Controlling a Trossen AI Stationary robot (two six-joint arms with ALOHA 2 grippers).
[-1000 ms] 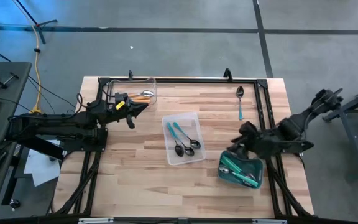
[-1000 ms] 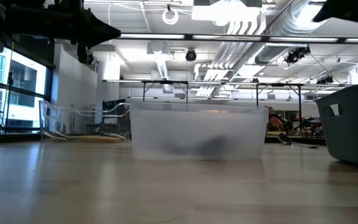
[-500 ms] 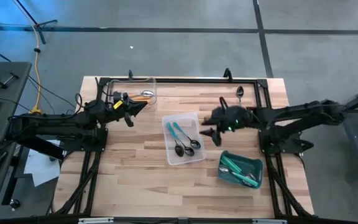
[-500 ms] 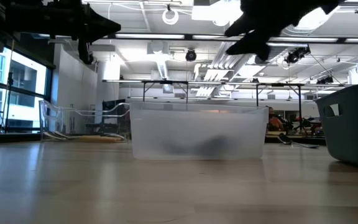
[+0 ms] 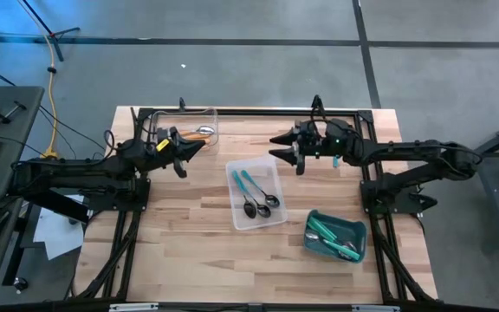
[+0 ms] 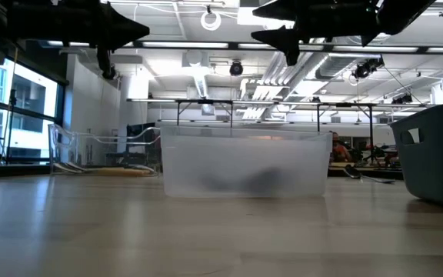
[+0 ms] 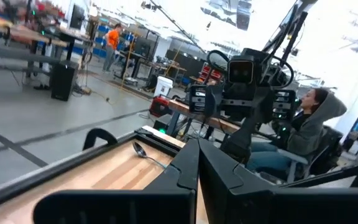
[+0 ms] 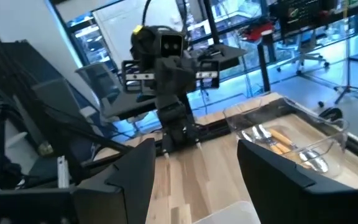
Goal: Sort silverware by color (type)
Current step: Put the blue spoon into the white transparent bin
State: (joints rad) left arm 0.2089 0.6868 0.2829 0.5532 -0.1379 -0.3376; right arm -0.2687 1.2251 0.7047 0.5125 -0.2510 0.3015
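Note:
Orange-handled spoons (image 5: pixel 199 133) lie in a clear tray (image 5: pixel 208 114) at the far left; the right wrist view shows the orange spoons (image 8: pixel 278 140) too. Three teal-handled spoons (image 5: pixel 251 186) lie in the centre tray (image 5: pixel 271 165). Green spoons (image 5: pixel 326 230) lie in the teal bin (image 5: pixel 353 227). One spoon (image 7: pixel 143 151) lies on the table by the far edge, under the right arm in the high view. My right gripper (image 5: pixel 280 149) (image 8: pixel 194 149) hangs open high above the table, beyond the centre tray. My left gripper (image 5: pixel 199 149) (image 7: pixel 197 155) is shut and empty, beside the orange tray.
A black frame (image 5: pixel 258 113) runs along the far edge and down both sides of the wooden table (image 5: pixel 189 234). The low view shows the centre tray (image 6: pixel 244 165) and the teal bin (image 6: pixel 437 154). A seated person (image 7: pixel 309 137) shows beyond the table.
My right gripper has risen from over the teal bin and swung toward the far edge and the table's left. It now hangs beyond the centre tray, and its arm covers the lone spoon in the high view. The left arm has stayed put.

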